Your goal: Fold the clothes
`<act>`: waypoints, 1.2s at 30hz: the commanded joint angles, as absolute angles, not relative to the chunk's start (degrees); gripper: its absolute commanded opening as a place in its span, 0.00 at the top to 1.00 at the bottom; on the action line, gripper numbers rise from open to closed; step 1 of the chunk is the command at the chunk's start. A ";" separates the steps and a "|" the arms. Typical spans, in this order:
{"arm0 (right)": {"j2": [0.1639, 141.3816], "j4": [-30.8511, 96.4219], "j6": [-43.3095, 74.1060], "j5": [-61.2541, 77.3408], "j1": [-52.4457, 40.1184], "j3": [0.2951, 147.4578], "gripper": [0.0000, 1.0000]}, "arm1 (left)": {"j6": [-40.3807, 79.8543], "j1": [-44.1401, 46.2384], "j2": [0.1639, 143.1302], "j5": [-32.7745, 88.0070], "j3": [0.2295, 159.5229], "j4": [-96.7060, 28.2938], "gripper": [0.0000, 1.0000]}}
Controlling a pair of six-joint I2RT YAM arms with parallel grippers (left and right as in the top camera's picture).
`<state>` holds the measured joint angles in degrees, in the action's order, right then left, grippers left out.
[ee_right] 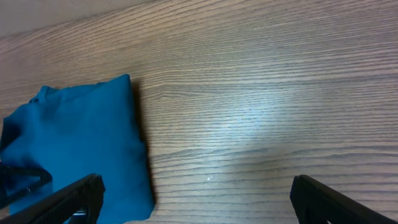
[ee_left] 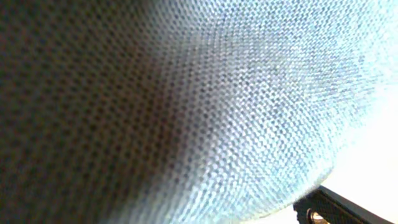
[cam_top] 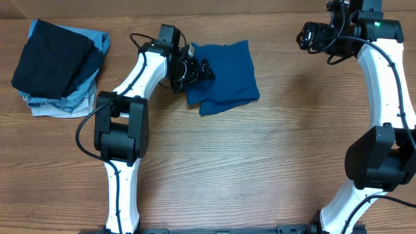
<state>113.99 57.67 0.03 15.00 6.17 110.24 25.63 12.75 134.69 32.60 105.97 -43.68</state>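
1. Jaws released on both arms: right gripper (ee_right: 196, 188) spread wide above the table (cam_top: 273, 169), left gripper (cam_top: 195, 70) at the T-shirt (cam_top: 227, 75)'s left edge
2. T-shirt lies folded near the far-centre, almost square, slightly skewed; long axis and neckline direction unclear

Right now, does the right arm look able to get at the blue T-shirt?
Probably yes. The right gripper hangs open over the table to the right of the blue T-shirt, with nothing between them. The left gripper sits at the shirt's left edge.
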 commanded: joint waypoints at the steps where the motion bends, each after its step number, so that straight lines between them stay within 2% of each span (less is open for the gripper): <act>1: 113.06 57.39 0.25 14.81 6.02 111.02 0.00 | 27.44 13.52 137.60 33.08 103.00 -42.81 0.06; 4: 113.06 57.39 0.25 14.81 6.02 111.02 0.00 | 27.00 13.72 137.60 33.04 103.00 -42.52 0.05; 8: 113.06 57.36 0.25 14.83 6.02 111.02 0.00 | 26.61 14.41 137.60 33.10 102.94 -40.29 0.00; 16: 113.06 57.39 0.25 14.81 6.02 111.02 0.00 | 22.63 15.38 137.82 33.04 102.35 -36.32 0.00; 21: 113.06 57.39 0.25 14.81 6.02 111.02 0.00 | 20.27 15.57 138.45 37.21 102.35 -33.61 0.00; 34: 113.06 57.39 0.25 14.83 6.02 111.02 0.00 | 21.91 18.65 138.45 37.52 101.71 -30.50 0.00; 35: 113.06 57.39 0.25 14.83 6.02 111.02 0.00 | 21.87 18.79 138.45 37.47 101.71 -30.13 0.05; 36: 113.06 57.36 0.25 14.83 6.02 111.02 0.00 | 21.87 18.79 138.45 37.41 101.71 -29.87 0.23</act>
